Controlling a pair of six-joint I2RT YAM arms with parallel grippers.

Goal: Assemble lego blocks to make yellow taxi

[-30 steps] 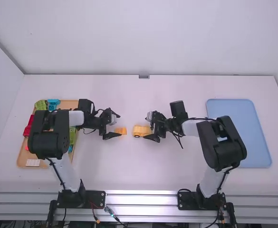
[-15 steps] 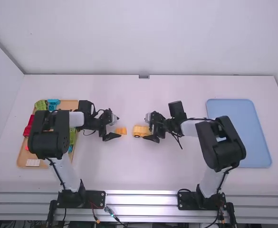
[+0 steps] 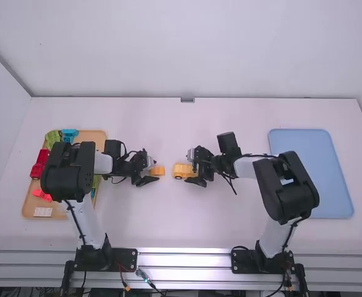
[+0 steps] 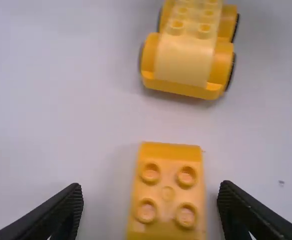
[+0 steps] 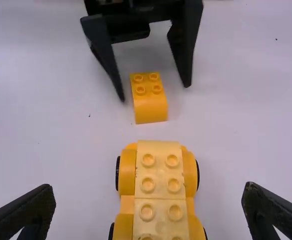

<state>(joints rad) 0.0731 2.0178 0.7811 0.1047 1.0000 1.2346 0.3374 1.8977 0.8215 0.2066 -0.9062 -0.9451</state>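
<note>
left end effector (image 3: 154,171) stands open in the high view, low at the left end of a small orange-yellow block (image 3: 158,171); the right end effector (image 3: 190,167), also open, is at the right end of a yellow wheeled car body (image 3: 182,171). block and body lie on the white worktop (image 3: 168,223), the body just right of the block, their long axes both running left to right, nearly in line, with a narrow gap between. far off to the left is a wooden tray (image 3: 94,134) of coloured pieces; to the right, a smooth blue tray (image 3: 323,179). by the left wrist view, the block sits between the open fingers, a gap on each side, so closing on its long sides looks like the next move. it has four round studs at the left and a smooth face towards the body. in the right wrist view, the fingers stand wide either side of the body, holding nothing; its glossy plastic base has black-edged wheels and paler studded bricks on top. that end effector could steady it while the left one, nearer the block, brings that over.
</note>
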